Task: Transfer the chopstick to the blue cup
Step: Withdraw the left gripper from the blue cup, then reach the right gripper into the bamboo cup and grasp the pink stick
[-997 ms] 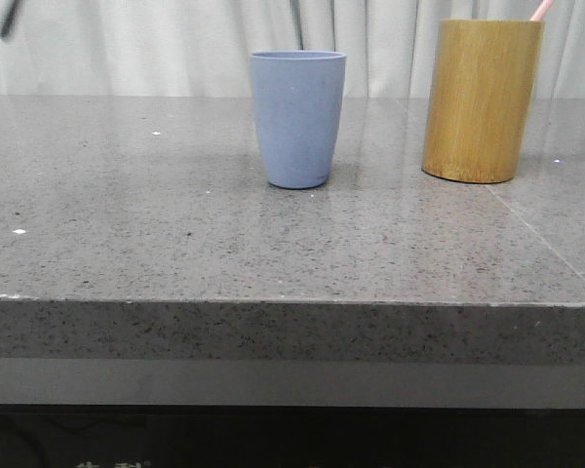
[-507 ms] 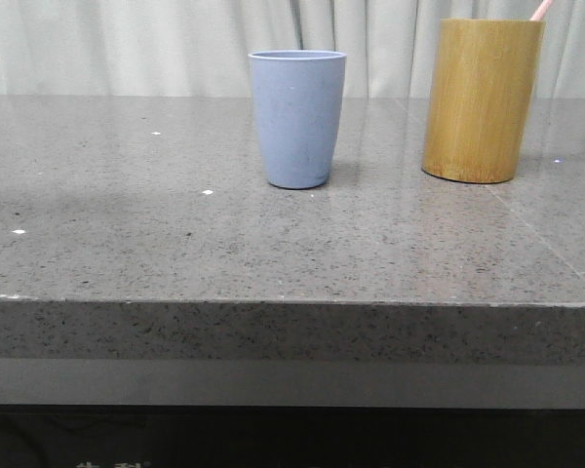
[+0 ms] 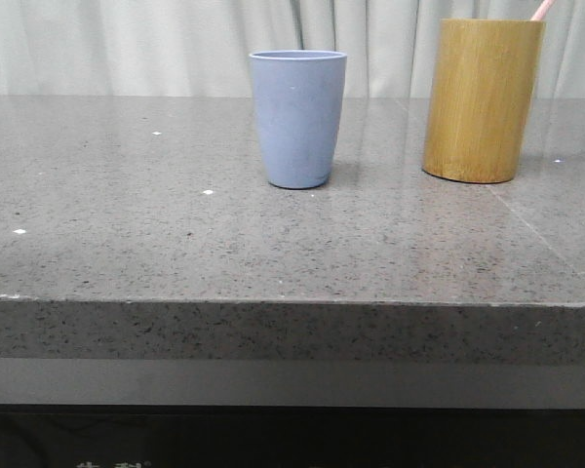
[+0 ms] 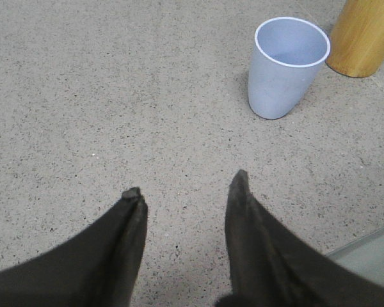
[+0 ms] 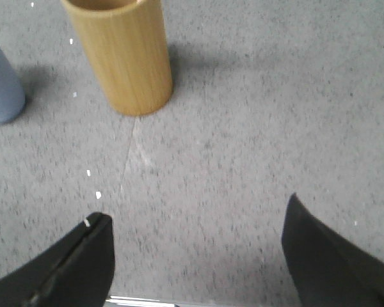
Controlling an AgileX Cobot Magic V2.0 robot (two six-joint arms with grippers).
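Note:
The blue cup point(image 3: 297, 117) stands upright mid-table, empty as seen from the left wrist view point(image 4: 287, 67). To its right stands a taller yellow-brown bamboo holder point(image 3: 482, 99). The pink tip of the chopstick point(image 3: 540, 10) sticks out above the holder's rim; the rest is hidden inside. My left gripper point(image 4: 187, 185) hovers open over bare table, short of the cup, nothing between its fingers. My right gripper point(image 5: 195, 214) is wide open above the table, short of the bamboo holder point(image 5: 123, 54), with the blue cup's side point(image 5: 1, 86) at the view's edge.
The grey speckled stone table point(image 3: 175, 224) has its front edge point(image 3: 292, 302) near the camera. A seam point(image 3: 541, 234) runs across the top by the holder. Pale curtains point(image 3: 127, 44) hang behind. Small white flecks point(image 3: 208, 192) lie on the surface.
A dark arm part at the front view's top left corner two seconds ago has left the picture. The cup, holder and chopstick have not moved.

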